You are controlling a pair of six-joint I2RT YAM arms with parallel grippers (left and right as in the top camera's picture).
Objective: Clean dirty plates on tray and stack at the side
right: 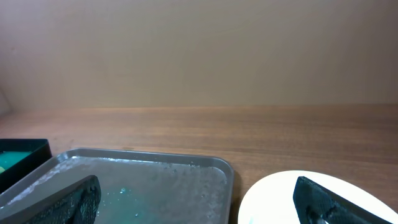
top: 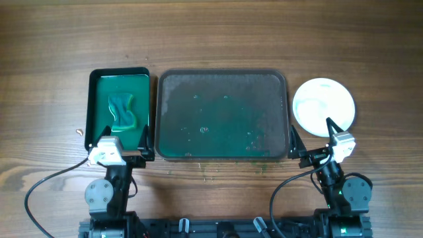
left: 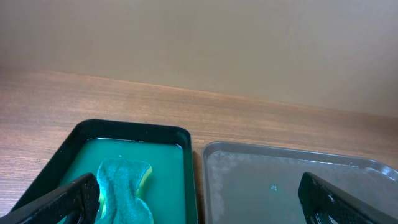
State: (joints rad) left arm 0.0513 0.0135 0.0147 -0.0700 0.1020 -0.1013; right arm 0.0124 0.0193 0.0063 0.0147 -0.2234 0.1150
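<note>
The large dark grey-green tray [top: 222, 76] lies mid-table with no plates on it, only wet green-teal specks and residue; it also shows in the left wrist view [left: 298, 180] and the right wrist view [right: 149, 180]. A white plate stack [top: 323, 106] sits on the table right of the tray, and shows in the right wrist view [right: 280, 199]; how many plates it holds cannot be told. My left gripper [top: 143, 147] is open and empty over the small black tray's front edge. My right gripper [top: 310, 137] is open and empty between the tray's front right corner and the plates.
A smaller black tray [top: 98, 76] with green liquid and a teal cloth or sponge [top: 123, 111] stands left of the big tray; it shows in the left wrist view [left: 124, 183]. Small green drips lie on the wood [top: 211, 173] before the tray.
</note>
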